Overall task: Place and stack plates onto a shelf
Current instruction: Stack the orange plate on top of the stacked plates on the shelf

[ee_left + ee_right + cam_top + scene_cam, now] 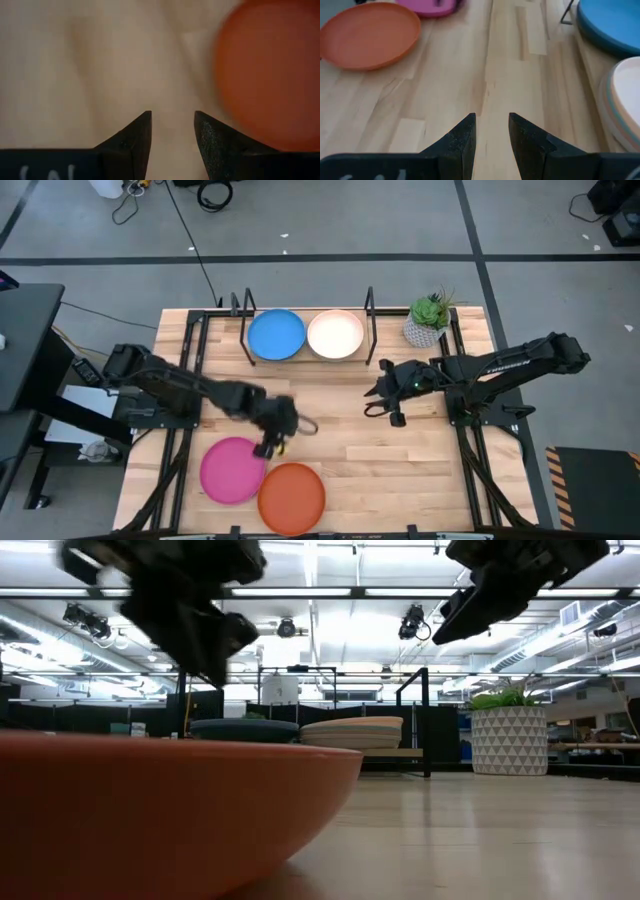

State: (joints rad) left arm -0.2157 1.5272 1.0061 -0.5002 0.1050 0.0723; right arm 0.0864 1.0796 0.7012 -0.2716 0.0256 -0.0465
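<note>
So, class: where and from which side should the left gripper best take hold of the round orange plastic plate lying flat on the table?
Probably the thin raised rim of the round orange plastic plate, on the edge nearest the left gripper, coming down from above: the plate lies flat, so only its rim offers a pinch.

The surface (400, 460) is pale wood in joined strips, smooth with a soft satin sheen and visible grain. The orange plate (367, 32) looks like smooth plastic, matt to faintly glossy; the magenta plate (232, 470), the blue plate (276, 335) and the pale peach plate (335, 334) share that even plastic finish. The shelf (372, 315) has thin black metal wire uprights. The plant pot (508, 740) carries a matt, triangle-patterned skin. The left end effector (172, 145) has dark, finely textured matt fingers (215, 145).
</note>
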